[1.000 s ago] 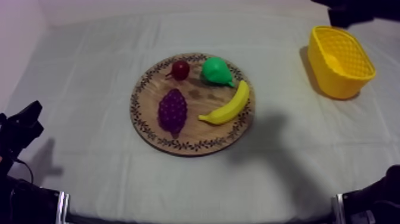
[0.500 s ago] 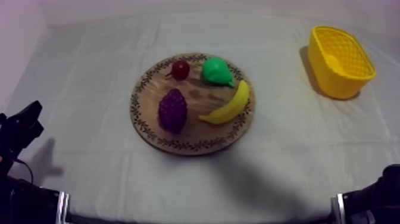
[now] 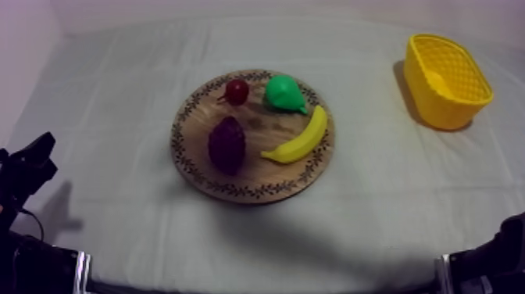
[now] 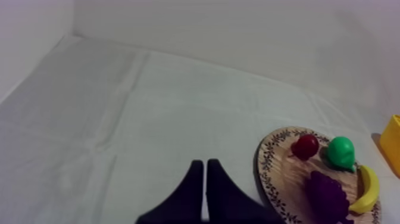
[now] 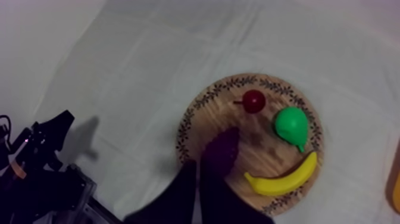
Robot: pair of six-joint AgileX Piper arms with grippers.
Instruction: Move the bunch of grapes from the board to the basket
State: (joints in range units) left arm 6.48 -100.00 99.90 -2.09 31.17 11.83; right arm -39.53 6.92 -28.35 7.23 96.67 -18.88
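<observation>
The purple bunch of grapes (image 3: 227, 145) lies on the left half of the round wooden board (image 3: 252, 186), in shadow. The yellow basket (image 3: 446, 78) stands at the far right of the table. My right gripper (image 5: 198, 179) hangs high over the board's near edge, fingers together as a narrow wedge, with the grapes (image 5: 221, 149) just beyond its tips. My left gripper (image 3: 43, 147) rests low at the table's left side; its fingers (image 4: 205, 179) lie shut on nothing above bare cloth, to the left of the board (image 4: 269, 173).
On the board also lie a small red fruit (image 3: 237, 91), a green pear (image 3: 283, 94) and a banana (image 3: 301, 138). Bare cloth separates the board from the basket. Part of my right arm (image 3: 500, 258) is at the near right edge.
The black arm part at the top view's upper right has left the picture. A shadow has spread left over the cloth and board, darkening the grapes. No fruit moved.
</observation>
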